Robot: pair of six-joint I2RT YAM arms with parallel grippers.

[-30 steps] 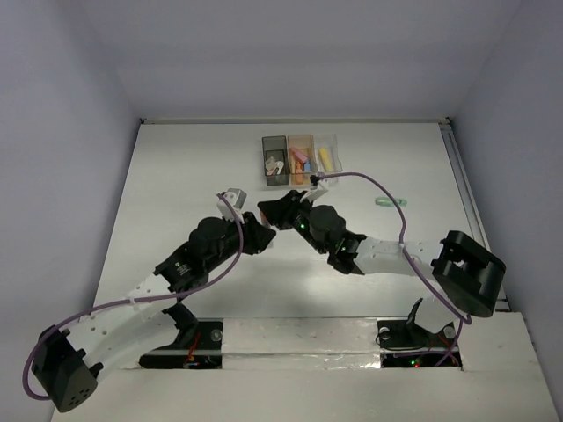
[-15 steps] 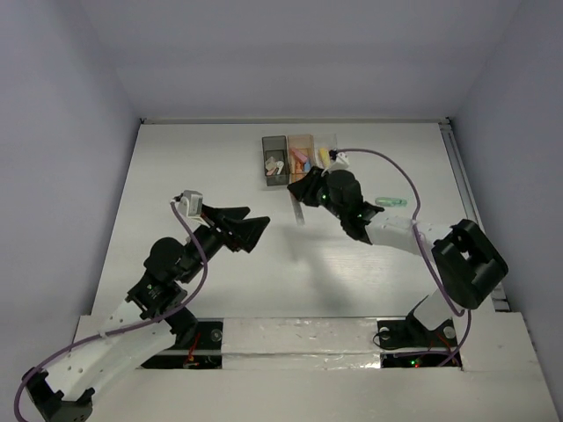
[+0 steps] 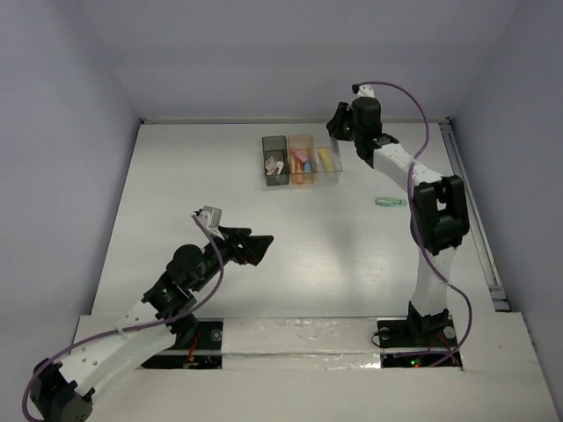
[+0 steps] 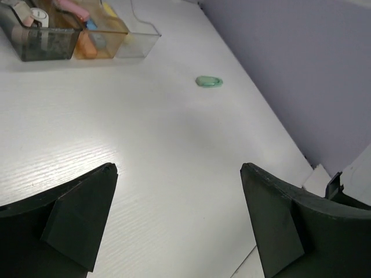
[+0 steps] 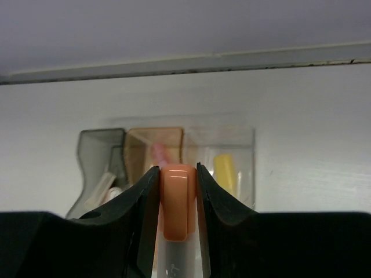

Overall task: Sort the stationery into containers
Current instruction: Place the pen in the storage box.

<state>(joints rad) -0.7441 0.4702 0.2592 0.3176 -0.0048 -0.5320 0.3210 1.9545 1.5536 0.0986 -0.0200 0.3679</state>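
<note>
My right gripper [image 5: 177,171] is shut on a stubby orange marker [image 5: 177,202], capped end forward. It hangs just behind the three joined containers [image 3: 299,176]: a dark grey bin [image 5: 98,152], an orange bin [image 5: 142,145] and a clear bin [image 5: 243,147]. From above, the right gripper [image 3: 338,126] sits at the far side of the clear bin [image 3: 332,173]. A pink marker [image 5: 157,153] lies in the orange bin and a yellow marker [image 5: 225,169] in the clear one. A mint green marker [image 3: 390,201] lies on the table right of the bins. My left gripper [image 3: 257,246] is open with nothing in it, over mid-table.
The back wall edge [image 5: 185,61] runs close behind the bins. A rail [image 3: 471,220] lines the table's right side. The right arm [image 3: 431,211] stretches far forward over the right half of the table. The mint marker [image 4: 208,81] lies ahead of the left gripper [image 4: 178,168].
The left gripper opened and stayed about where it was. The right arm swung from mid-table to behind the bins with the orange marker still in its grip.
</note>
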